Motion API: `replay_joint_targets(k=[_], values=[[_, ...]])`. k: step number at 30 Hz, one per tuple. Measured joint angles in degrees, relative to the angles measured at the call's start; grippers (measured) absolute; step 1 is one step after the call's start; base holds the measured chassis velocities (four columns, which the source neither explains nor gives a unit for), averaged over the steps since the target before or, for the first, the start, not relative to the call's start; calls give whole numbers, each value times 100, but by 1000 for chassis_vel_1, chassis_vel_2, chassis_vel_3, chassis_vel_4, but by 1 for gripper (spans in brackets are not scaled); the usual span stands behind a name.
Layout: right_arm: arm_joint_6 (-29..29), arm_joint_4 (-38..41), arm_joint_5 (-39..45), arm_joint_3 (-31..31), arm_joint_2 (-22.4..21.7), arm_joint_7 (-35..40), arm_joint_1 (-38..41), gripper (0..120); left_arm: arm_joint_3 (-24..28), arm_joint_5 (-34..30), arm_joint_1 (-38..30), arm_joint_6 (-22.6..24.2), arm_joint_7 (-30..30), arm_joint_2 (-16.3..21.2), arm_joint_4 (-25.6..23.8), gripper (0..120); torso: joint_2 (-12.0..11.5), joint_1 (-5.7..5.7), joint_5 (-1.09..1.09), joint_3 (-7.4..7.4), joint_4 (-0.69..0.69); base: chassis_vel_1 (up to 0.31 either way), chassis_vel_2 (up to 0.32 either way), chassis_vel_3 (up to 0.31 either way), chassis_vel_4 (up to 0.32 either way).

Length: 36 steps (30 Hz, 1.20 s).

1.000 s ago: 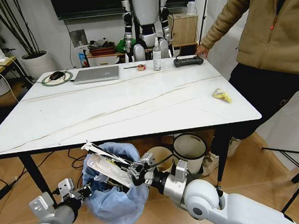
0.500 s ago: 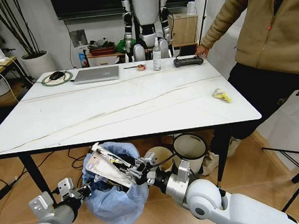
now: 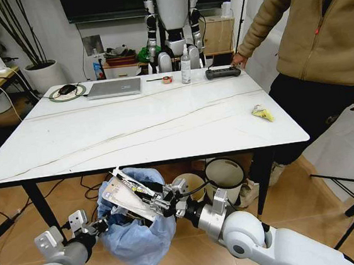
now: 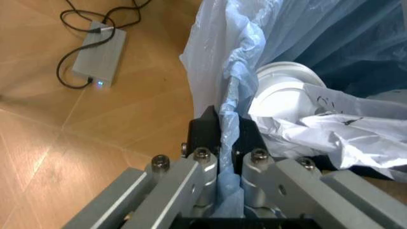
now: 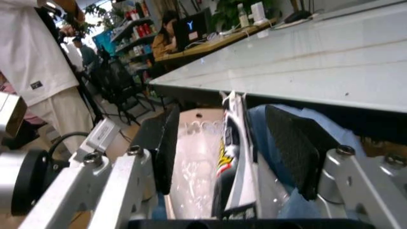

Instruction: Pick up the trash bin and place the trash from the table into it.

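Head view, right pincer (image 3: 161, 201): low, under the near edge of the large white marble-look table (image 3: 145, 126), directly over the mouth of the small round bin lined with crinkled light-blue plastic bag (image 3: 138, 225).
Head view, package: flat clear plastic package with printed card (image 3: 128, 194) at the pincer's tips, sticking out from them toward the robot's left and slightly upward; long axis slanted, far end raised above the bin rim, near end at the pincer.
Head view, left pincer (image 3: 84, 225): just beside the bin, at its rim on the side away from the right pincer.
Head view, remaining litter: crumpled yellow wrapper (image 3: 263, 113) on the tabletop, well apart from both pincers, off to the right pincer's far right.
Left wrist view, left pincer (image 4: 226, 138): black pads pressed together on a fold of the blue bag at the bin's rim; bag rises straight up out of the pads.
Left wrist view, bin contents: white paper cup (image 4: 283, 93) and crumpled white paper (image 4: 348, 131) just beyond the pads, inside the bag.
Right wrist view, right pincer (image 5: 230, 143): black pads spread apart, neither touching the package.
Right wrist view, package (image 5: 230, 148): standing edge-on in the gap, nearer neither pad clearly; long axis running away from the pincer base toward the table edge, blue bag behind and below it.
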Motion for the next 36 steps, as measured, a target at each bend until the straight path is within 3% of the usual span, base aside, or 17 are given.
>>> replay_joint_targets(k=[8, 14, 23, 36], values=[[-161, 292, 289, 559, -94, 299, 63, 81, -3, 63, 102, 1, 19, 4, -46, 0, 0, 0, 0, 0, -1, 0, 0, 0, 0], [-625, 302, 975, 961, -246, 734, 826, 99, -7, 87, 126, 1, 29, -10, -86, 0, 0, 0, 0, 0, 1, 0, 0, 0, 0], [-1596, -953, 714, 1812, -241, 1188, 1723, 100, -29, 158, 194, -6, 62, -68, -151, 0, 0, 1, 0, 1, 1, 0, 0, 0, 0], [-1661, -3011, -159, 2521, -392, 304, 2037, 100, -69, 177, 236, -18, 81, -74, -185, 0, 0, 1, 2, 1, -1, 0, 0, 0, 0]])
